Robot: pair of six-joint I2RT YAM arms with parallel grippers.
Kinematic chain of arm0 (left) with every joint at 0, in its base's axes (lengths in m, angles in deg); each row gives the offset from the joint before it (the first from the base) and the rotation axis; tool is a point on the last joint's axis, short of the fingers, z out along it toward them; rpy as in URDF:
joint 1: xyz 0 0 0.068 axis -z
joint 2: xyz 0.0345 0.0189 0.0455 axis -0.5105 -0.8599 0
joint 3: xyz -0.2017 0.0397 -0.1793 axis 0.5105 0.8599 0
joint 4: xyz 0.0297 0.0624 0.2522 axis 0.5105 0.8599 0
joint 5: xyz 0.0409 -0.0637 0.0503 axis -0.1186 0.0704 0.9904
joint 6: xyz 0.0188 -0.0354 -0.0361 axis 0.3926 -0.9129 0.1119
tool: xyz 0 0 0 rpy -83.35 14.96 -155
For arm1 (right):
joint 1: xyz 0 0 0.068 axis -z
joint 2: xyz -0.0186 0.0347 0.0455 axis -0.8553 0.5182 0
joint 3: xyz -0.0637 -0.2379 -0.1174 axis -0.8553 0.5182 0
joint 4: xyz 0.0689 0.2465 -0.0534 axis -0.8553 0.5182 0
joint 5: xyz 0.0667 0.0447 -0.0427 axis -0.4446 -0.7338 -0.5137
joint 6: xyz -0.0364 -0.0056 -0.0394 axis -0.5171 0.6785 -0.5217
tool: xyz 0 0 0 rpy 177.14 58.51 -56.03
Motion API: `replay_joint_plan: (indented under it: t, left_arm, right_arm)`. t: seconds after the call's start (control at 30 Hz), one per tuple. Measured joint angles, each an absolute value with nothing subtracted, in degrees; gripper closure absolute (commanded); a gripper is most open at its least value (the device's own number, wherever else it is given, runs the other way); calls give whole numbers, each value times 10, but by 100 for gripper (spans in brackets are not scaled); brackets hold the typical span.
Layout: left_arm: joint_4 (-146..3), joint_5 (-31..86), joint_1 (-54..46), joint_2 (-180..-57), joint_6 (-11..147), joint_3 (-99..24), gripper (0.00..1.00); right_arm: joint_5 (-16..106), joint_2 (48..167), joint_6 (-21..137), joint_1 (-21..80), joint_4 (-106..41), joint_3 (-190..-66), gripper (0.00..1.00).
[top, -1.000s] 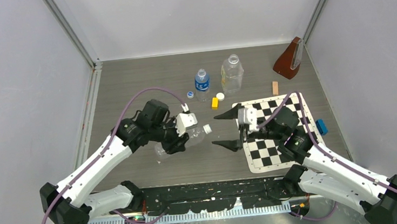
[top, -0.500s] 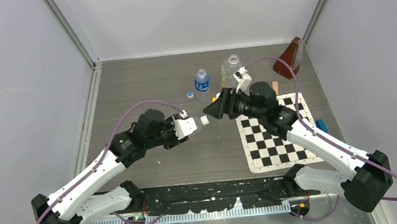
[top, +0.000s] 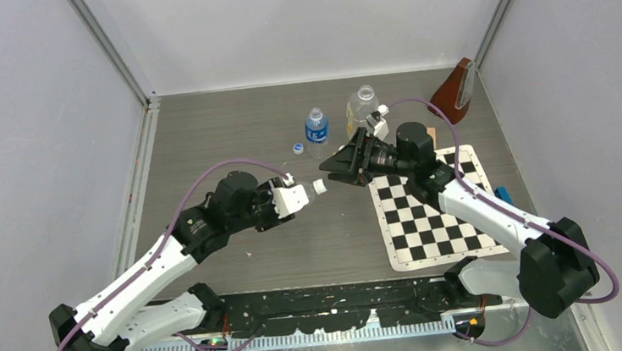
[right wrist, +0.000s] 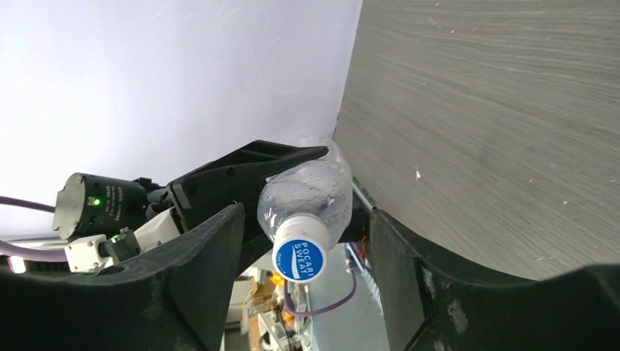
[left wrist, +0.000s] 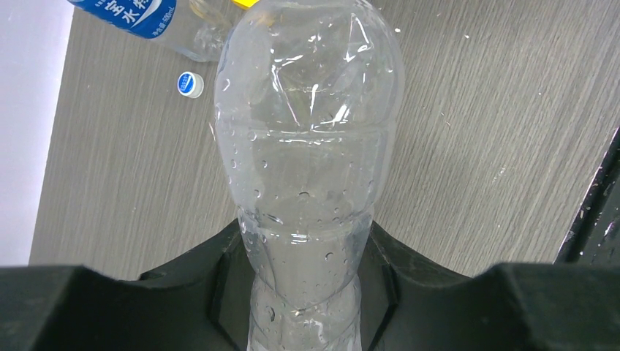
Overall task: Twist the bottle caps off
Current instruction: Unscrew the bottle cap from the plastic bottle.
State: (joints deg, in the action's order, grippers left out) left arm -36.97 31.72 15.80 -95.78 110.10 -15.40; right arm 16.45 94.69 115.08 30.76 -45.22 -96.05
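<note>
My left gripper is shut on the slim unlabelled bottle and holds it above the table, neck pointing right. Its white cap with a blue top is on the neck, also seen from above. My right gripper is open, its fingers close to the cap but not yet around it. The small blue-labelled bottle stands at the back. The wider bottle stands partly behind my right arm. A loose cap lies left of the blue-labelled bottle.
A chessboard mat lies at the right, with a blue block at its right edge. A brown wedge-shaped object stands at the back right. A bit of the yellow block shows at the left wrist view's top edge.
The left arm moved the slim bottle a little. The right arm swung from the chessboard to the back middle and brought its open fingers close to the cap.
</note>
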Motion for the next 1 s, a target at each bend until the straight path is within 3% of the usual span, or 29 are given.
replay_joint_plan:
  t: [0.1, 0.57, 0.7, 0.83, 0.87, 1.0]
  left_arm:
    - [-370, 317, 158, -958, 1101, -154, 100]
    - [-375, 320, 158, -958, 1101, -153, 100]
    - [-378, 321, 158, -958, 1101, -153, 100]
    - [-378, 321, 158, -958, 1101, -153, 100]
    - [-378, 321, 158, -958, 1101, -153, 100]
    - [-373, 311, 158, -958, 1101, -152, 100]
  right_arm:
    - [140, 962, 1164, 308, -473, -961, 43]
    - [72, 985, 1176, 300, -493, -961, 51]
    - [57, 985, 1173, 293, -494, -961, 61]
    - [54, 985, 1165, 291, -493, -961, 83]
    - [54, 985, 1160, 291, -493, -961, 93]
    - [49, 985, 1118, 290, -485, -963, 99]
